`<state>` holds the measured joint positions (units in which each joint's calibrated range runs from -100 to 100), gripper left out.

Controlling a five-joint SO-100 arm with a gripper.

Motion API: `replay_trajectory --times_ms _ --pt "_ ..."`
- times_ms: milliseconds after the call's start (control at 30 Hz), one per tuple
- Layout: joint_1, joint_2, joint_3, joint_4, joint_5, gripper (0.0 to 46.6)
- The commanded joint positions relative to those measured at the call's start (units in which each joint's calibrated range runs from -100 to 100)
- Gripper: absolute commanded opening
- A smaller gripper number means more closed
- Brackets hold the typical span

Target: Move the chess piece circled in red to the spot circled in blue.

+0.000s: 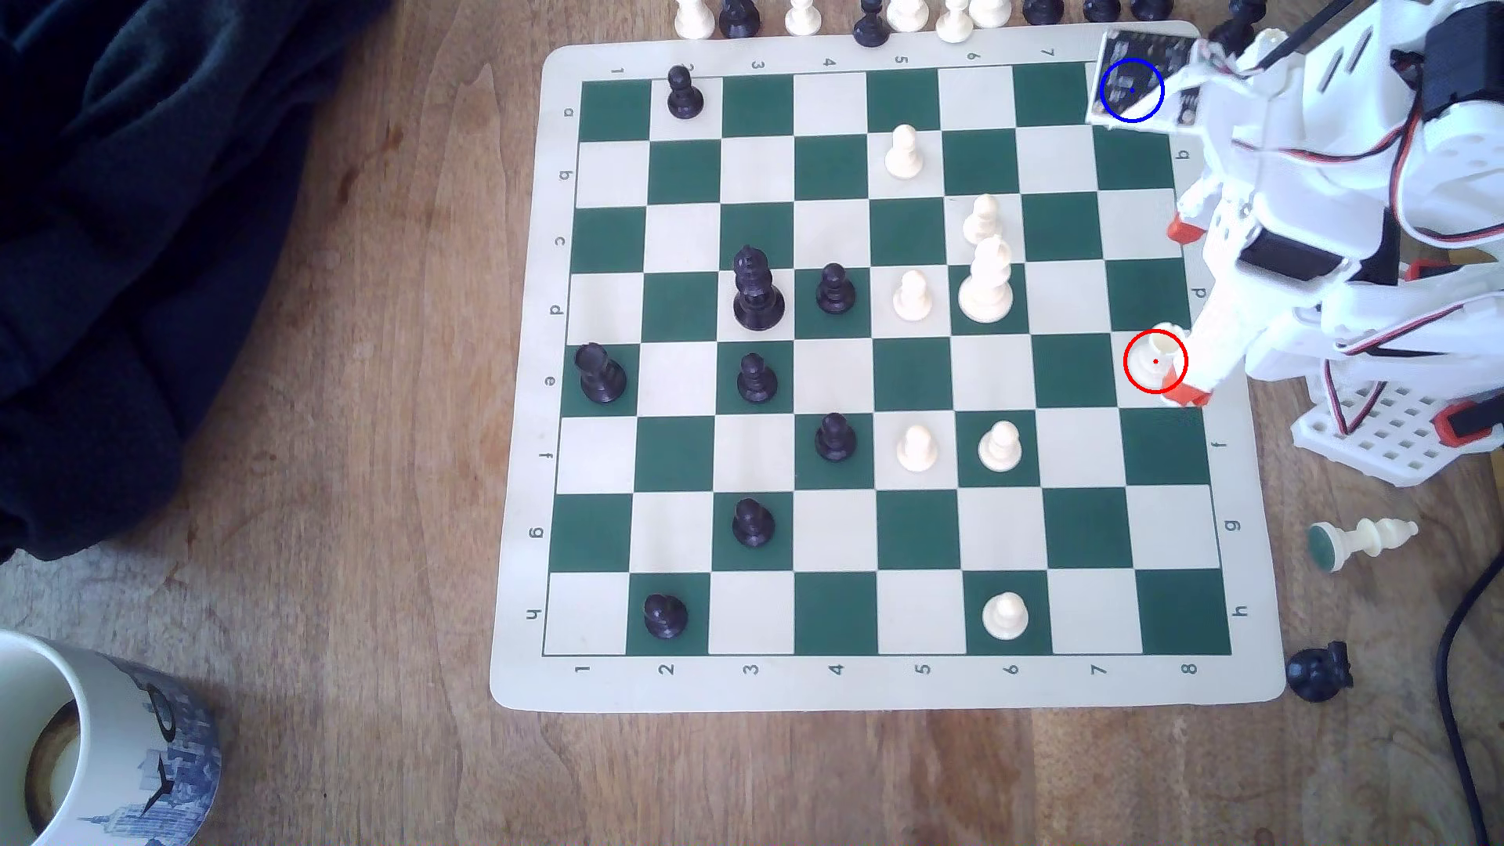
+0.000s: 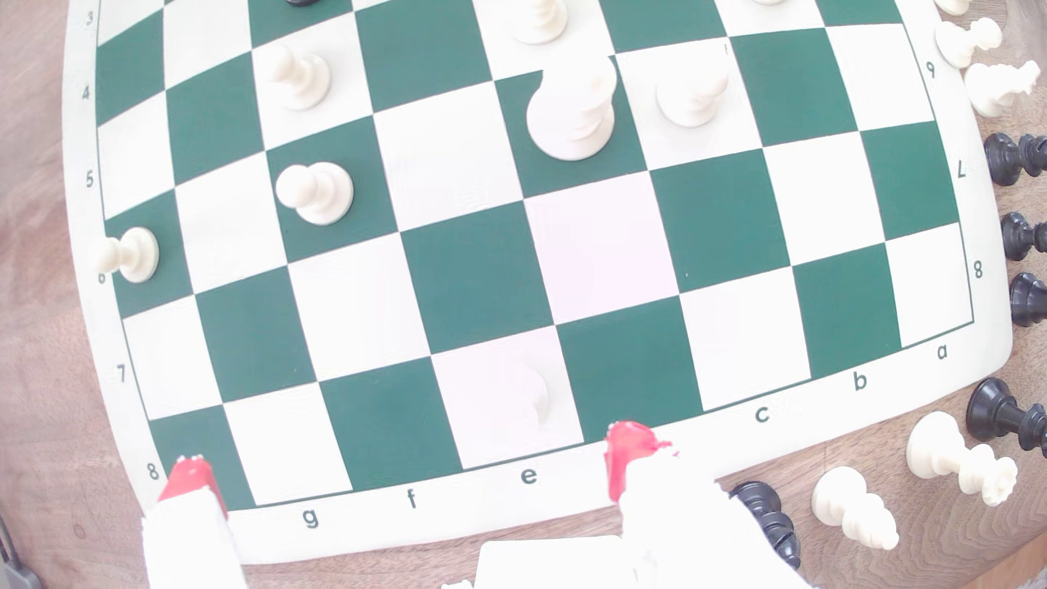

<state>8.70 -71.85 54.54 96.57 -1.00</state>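
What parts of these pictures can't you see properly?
- The spot, exterior view: a dark board on the arm covers the square under the blue ring.
- The chess piece, exterior view: the gripper hides its right side; in the wrist view it is washed out by glare.
- The mug, exterior view: cut off by the corner.
- Spare pieces along the top edge, exterior view: cropped.

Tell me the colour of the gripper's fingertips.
Red-orange, tipping white fingers; the wrist view shows them best.
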Motion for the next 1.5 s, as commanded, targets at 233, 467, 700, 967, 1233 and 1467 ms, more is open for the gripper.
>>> replay_trajectory --times_ms 233,467,700,967,1233,1467 --pt "-3.42 4.61 -2.68 -1.00 -0.68 39.3" --pt "-5.77 8.35 -3.59 -1.98 -2.15 31.7" --pt "-7.18 8.86 -2.59 -0.34 -1.90 17.6" --pt "-7.72 13.78 -0.60 -1.00 -1.95 21.1" --pt "-5.61 20.49 1.40 -2.96 -1.42 31.5" --pt "-4.67 21.76 3.94 -7.47 -1.37 29.2"
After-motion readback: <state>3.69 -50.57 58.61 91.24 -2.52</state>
